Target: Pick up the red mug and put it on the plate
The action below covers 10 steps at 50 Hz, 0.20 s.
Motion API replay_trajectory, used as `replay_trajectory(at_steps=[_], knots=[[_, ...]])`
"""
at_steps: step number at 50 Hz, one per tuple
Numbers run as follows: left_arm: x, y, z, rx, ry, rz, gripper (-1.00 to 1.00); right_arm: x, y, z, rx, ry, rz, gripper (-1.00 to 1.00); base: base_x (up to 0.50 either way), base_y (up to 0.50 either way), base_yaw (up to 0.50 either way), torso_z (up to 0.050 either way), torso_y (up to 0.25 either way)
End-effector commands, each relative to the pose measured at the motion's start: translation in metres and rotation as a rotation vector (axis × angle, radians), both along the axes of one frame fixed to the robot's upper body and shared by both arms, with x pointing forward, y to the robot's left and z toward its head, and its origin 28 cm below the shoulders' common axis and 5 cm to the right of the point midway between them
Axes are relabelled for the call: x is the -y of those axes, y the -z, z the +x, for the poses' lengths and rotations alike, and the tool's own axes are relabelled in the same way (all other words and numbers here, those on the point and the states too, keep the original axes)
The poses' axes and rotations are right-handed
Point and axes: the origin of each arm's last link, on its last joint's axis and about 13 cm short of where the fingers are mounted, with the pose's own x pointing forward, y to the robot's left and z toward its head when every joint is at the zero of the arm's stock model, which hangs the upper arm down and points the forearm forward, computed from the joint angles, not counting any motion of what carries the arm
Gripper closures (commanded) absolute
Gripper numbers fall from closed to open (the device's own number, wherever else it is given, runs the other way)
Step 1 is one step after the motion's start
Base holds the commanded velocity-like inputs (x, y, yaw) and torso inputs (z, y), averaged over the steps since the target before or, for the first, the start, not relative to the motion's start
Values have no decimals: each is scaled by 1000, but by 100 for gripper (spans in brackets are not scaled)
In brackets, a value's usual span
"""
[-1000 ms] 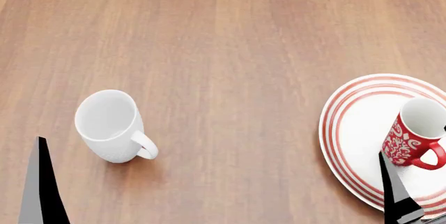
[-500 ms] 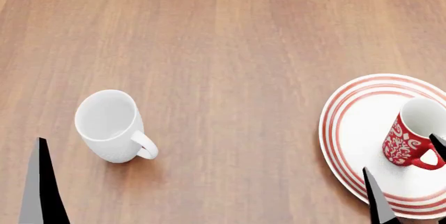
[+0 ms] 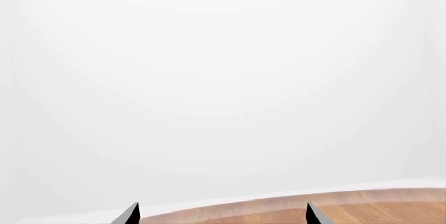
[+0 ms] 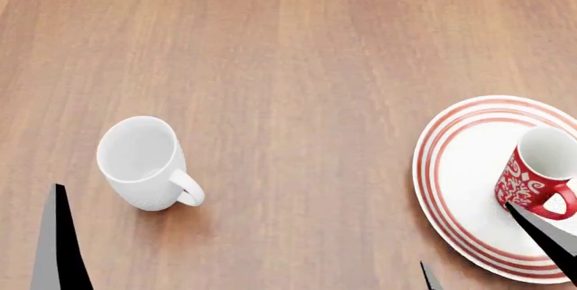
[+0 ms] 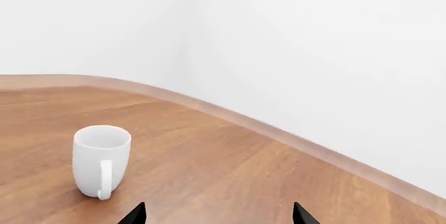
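The red mug, with white swirls and a white inside, stands upright on the plate, a white plate with red rings at the right of the head view. My right gripper is open and holds nothing. One dark finger reaches up just below the mug's base; the other pokes in at the picture's bottom edge. In the right wrist view the right gripper shows only bare wood between its tips. My left gripper is open and empty, with one finger at the lower left.
A plain white mug stands upright on the wooden table at the left, handle toward the right; the right wrist view also shows this white mug. The table's far edge meets a white wall.
My right gripper has let go of the red mug, spread its fingers and drawn back toward the near edge and left. The mug stays upright on the plate. The left arm barely moved.
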Motion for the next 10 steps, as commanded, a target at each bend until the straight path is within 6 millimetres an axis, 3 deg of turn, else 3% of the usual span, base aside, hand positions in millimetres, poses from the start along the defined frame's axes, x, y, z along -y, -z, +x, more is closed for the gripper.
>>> replay_trajectory(at_steps=[1, 10], knots=[[0, 2, -1, -1, 1, -4, -100, -8, -2, -3, 15, -35, -14, -100, 0, 0, 0, 0, 0], [0, 2, -2, 0, 3, -4, -100, -12, -8, -7, 31, -37, -6, -100, 0, 0, 0, 0, 0]])
